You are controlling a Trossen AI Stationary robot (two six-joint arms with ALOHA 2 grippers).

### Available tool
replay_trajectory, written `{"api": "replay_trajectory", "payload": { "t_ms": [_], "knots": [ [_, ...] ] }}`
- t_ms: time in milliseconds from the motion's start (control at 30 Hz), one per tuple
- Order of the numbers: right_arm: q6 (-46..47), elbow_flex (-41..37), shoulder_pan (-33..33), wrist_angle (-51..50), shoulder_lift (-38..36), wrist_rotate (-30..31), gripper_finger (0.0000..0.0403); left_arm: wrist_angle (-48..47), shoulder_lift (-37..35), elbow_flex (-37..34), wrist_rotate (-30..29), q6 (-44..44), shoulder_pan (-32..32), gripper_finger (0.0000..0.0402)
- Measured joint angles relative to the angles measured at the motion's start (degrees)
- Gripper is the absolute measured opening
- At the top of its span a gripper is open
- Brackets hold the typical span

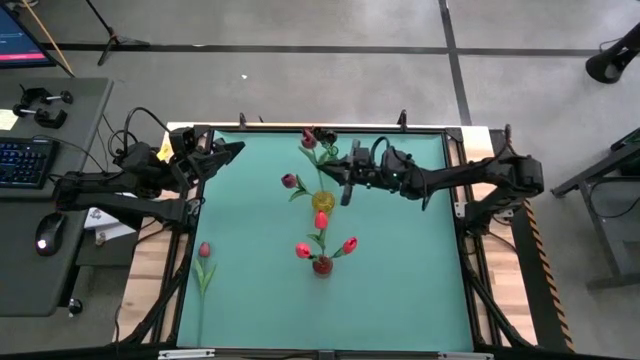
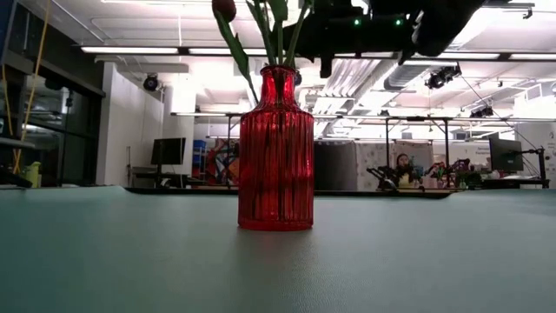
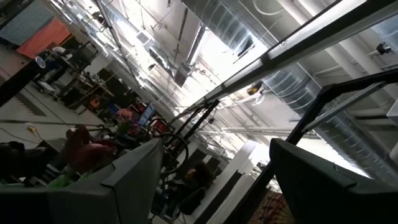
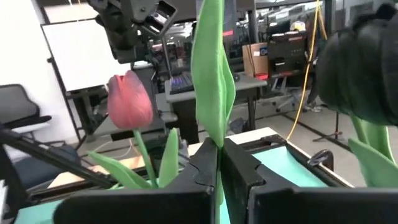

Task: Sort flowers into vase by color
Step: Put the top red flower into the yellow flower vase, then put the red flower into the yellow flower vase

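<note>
Right claw (image 1: 345,178) is pinched tight on a tulip stem (image 4: 211,74) just at 1 o'clock from the yellow vase (image 1: 322,201), so I'd lower it straight, while the left claw (image 1: 232,150) idles wide at the counter's (image 1: 400,290) 10 o'clock.

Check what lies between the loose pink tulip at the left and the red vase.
Bare teal mat, per the high view, between the pink tulip and the red vase; only the vase's own red bloom leans that way.

Right pincer (image 1: 345,185) clamped; left pincer (image 1: 238,148) apparently agape
</note>
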Motion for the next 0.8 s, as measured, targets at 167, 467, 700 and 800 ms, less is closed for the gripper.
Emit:
{"api": "replay_trajectory", "payload": {
  "t_ms": [167,467,700,800],
  "knots": [
    [3.8,0.0,0.0,-8.5,-4.0,-0.5,0.0042,0.0,0.0,0.0,0.0,-0.1,0.0,0.0285],
    [7.4,0.0,0.9,-17.0,-9.5,-2.2,0.024,0.0,0.0,0.0,0.0,-0.1,0.0,0.0285],
    [6.5,0.0,0.7,-30.8,-19.4,-4.2,0.0341,0.0,0.0,0.0,0.0,0.0,0.0,0.0285],
    [6.7,0.0,0.6,-34.7,-24.6,-3.4,0.0356,0.0,0.0,0.0,0.0,0.9,0.0,0.0285]
  ]
}}
